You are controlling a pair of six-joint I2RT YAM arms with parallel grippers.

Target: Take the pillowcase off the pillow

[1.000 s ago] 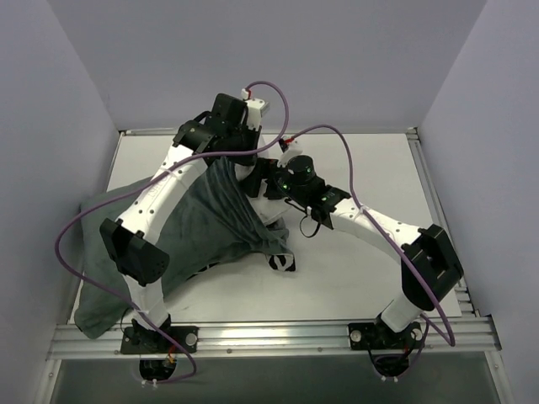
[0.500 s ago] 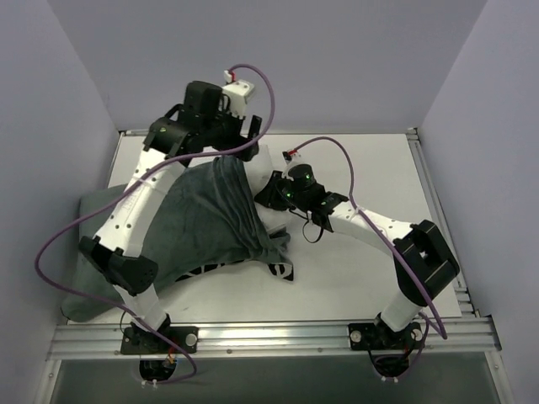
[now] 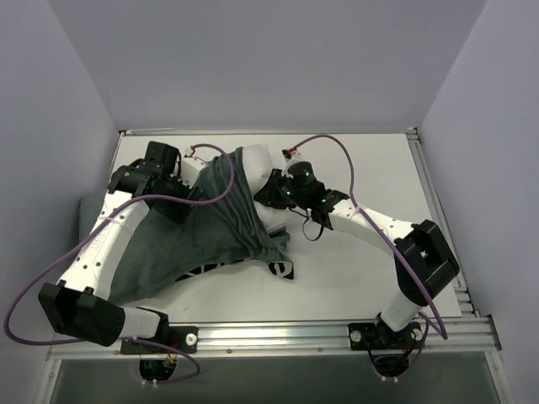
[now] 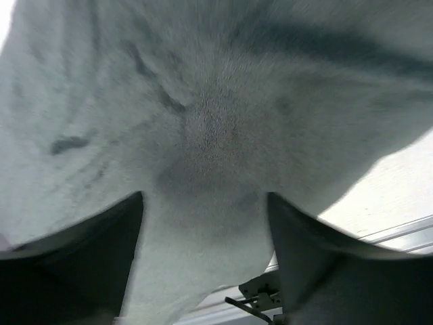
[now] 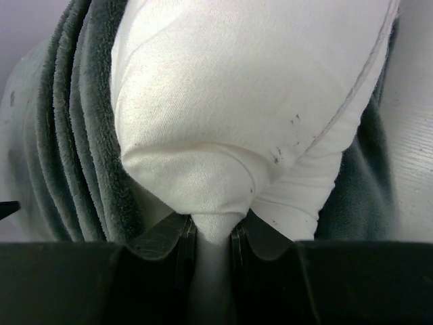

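R gripper point(image 5: 213, 233) was clamped on a pinch of the pillow point(image 5: 237, 115), at its bare white end near the far-middle of the table point(image 3: 370, 278). L gripper point(image 4: 203, 223) had jaws wide apart, nothing held, just over the grey reverse of the case point(image 4: 203, 101). Case was bunched in folds round the pillow's end, rest draped twd the near-left edge. To do this well, prob.: R anchors firm, L takes a thick fold by the opening, pulls near-left, away from R, low & steady so the pinch won't slip.
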